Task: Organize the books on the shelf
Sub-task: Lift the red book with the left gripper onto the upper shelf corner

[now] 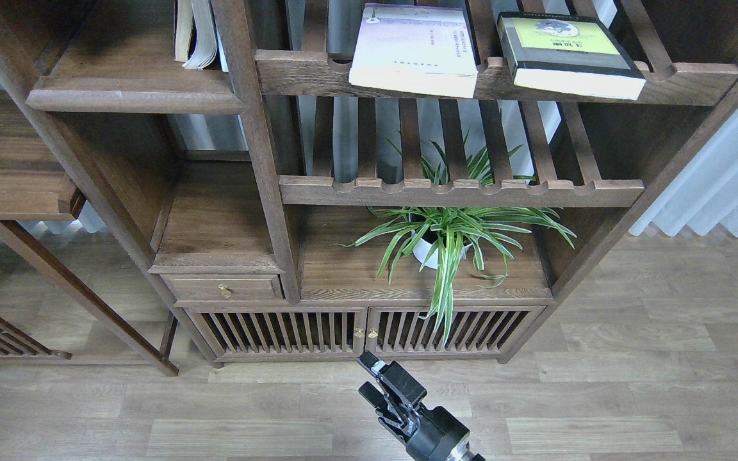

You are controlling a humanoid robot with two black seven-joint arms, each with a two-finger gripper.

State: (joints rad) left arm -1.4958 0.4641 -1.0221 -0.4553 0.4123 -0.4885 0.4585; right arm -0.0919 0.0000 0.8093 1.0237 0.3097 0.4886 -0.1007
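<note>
Lavender and yellow-green books on the slatted rack

Lavender-white book (pixel 415 48) and yellow-green book (pixel 567 54) overhang the top slatted rack's (pixel 683 83) front rail. Solid shelf (pixel 132 96) holds upright beige-paged books (pixel 195 32). Spider plant (pixel 452 237) below. One gripper (pixel 378 378) low over the floor, fingers slightly parted, empty.

Open floor (pixel 631 384) before the bookcase, spider plant (pixel 452 237) crowding the lower bay, solid shelf (pixel 132 96) front free.

Head view looks forward and down at bookcase (pixel 266 192); floor (pixel 631 384) below.
</note>
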